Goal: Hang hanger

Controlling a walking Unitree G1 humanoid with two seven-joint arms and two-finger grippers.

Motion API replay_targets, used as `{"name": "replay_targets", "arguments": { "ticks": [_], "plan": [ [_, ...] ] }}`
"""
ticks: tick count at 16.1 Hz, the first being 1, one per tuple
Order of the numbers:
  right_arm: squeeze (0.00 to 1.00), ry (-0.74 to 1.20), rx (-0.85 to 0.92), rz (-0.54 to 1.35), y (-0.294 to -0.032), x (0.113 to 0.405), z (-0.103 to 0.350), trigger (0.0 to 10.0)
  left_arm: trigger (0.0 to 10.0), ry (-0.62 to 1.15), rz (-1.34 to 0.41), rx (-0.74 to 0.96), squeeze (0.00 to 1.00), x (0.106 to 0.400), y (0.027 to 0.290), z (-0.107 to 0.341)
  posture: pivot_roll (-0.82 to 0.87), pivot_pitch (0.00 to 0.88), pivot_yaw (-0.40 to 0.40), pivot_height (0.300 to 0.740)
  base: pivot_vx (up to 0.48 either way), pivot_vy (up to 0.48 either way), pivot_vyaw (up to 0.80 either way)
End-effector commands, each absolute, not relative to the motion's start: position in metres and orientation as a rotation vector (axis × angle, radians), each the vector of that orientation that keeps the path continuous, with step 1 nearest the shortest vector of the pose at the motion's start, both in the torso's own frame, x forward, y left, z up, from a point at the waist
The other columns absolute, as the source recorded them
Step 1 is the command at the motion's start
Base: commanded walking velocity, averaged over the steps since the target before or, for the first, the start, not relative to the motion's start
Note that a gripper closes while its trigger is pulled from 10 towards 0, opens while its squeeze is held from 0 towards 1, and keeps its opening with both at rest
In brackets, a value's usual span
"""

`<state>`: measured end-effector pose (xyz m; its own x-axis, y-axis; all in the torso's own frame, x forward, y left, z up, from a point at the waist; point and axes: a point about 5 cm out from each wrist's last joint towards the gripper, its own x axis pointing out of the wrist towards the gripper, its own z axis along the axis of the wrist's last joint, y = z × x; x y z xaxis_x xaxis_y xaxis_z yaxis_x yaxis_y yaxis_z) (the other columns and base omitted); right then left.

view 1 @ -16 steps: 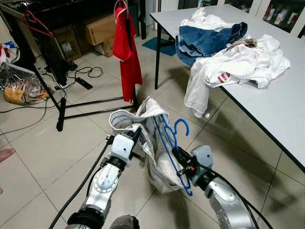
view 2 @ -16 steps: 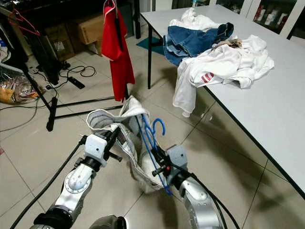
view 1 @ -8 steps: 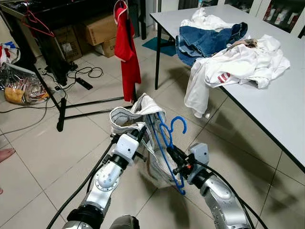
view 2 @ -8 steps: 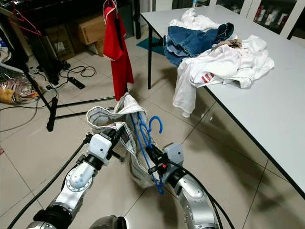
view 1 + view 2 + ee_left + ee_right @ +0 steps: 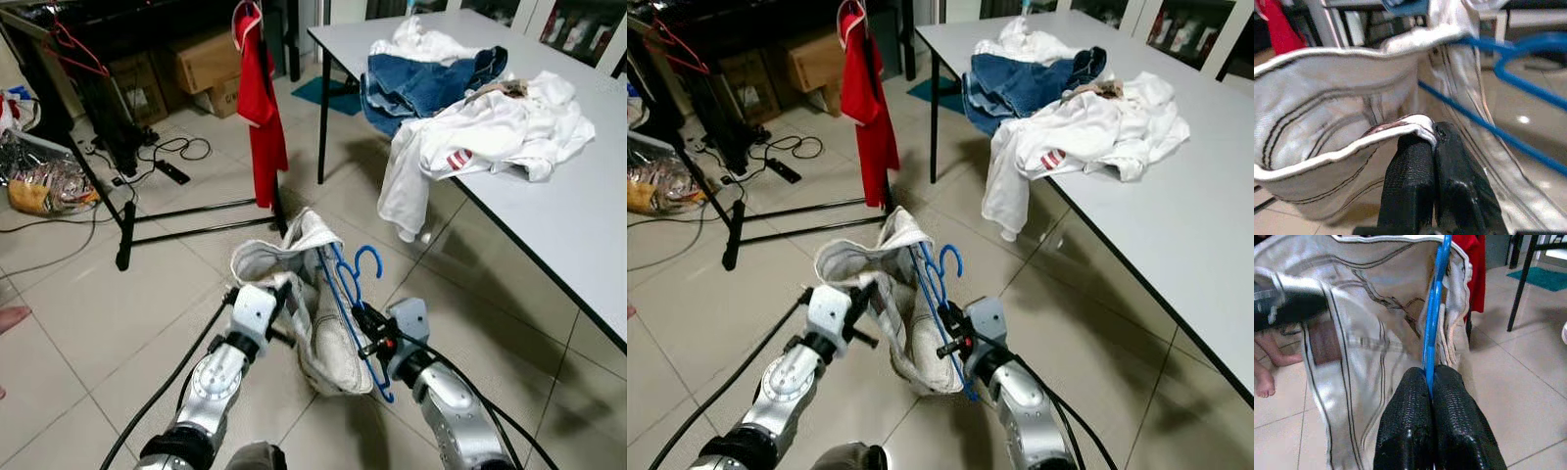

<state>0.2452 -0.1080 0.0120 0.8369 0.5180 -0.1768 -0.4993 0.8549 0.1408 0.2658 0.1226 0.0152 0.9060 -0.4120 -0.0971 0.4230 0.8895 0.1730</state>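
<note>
Care is needed while the blue plastic hanger (image 5: 355, 294), pinched at lower centre in the closed right hand (image 5: 369, 338), is held almost still, its cream garment (image 5: 318, 313) gripped by the closed left hand (image 5: 277, 297).

The hanger (image 5: 355, 294) was bright blue, and the garment (image 5: 315, 294) draped on it was off-white with thin dark stitching lines and a small brown patch inside. Both claws had black textured fingers (image 5: 1427, 421) on silver arms. A red shirt (image 5: 263, 98) hung on the black rack (image 5: 127, 211). On the pale grey bench (image 5: 588, 235) lay blue jeans (image 5: 421, 83) and white clothes (image 5: 490, 132), one with red stripes. The floor tiles (image 5: 78, 294) were beige.
</note>
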Motion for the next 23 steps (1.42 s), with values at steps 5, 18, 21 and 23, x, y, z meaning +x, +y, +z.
{"name": "replay_targets", "arguments": {
  "ticks": [5, 18, 21, 23],
  "plan": [
    [0.0, 0.189, 0.065, 0.594, -0.101, 0.245, 0.011, 10.0, 10.0, 0.042, -0.464, 0.24, 0.0, 0.267, 0.121, 0.016, 0.04, 0.0, 0.06, 0.74, 0.0, 0.0, 0.0],
    [0.0, 0.235, 0.215, 0.608, -0.09, 0.248, 0.004, 10.0, 10.0, -0.066, -0.623, 0.392, 0.0, 0.266, 0.114, 0.026, 0.04, 0.0, 0.102, 0.74, 0.0, 0.0, 0.0],
    [0.0, 0.192, 0.255, 0.581, -0.09, 0.254, 0.012, 10.0, 10.0, -0.068, -0.614, 0.363, 0.0, 0.265, 0.113, 0.026, 0.02, 0.0, 0.096, 0.74, 0.0, 0.0, 0.0],
    [0.0, 0.147, 0.275, 0.562, -0.095, 0.255, 0.017, 10.0, 10.0, -0.051, -0.558, 0.319, 0.0, 0.269, 0.113, 0.026, 0.03, 0.0, 0.098, 0.74, 0.0, 0.0, 0.0]
  ]
}}
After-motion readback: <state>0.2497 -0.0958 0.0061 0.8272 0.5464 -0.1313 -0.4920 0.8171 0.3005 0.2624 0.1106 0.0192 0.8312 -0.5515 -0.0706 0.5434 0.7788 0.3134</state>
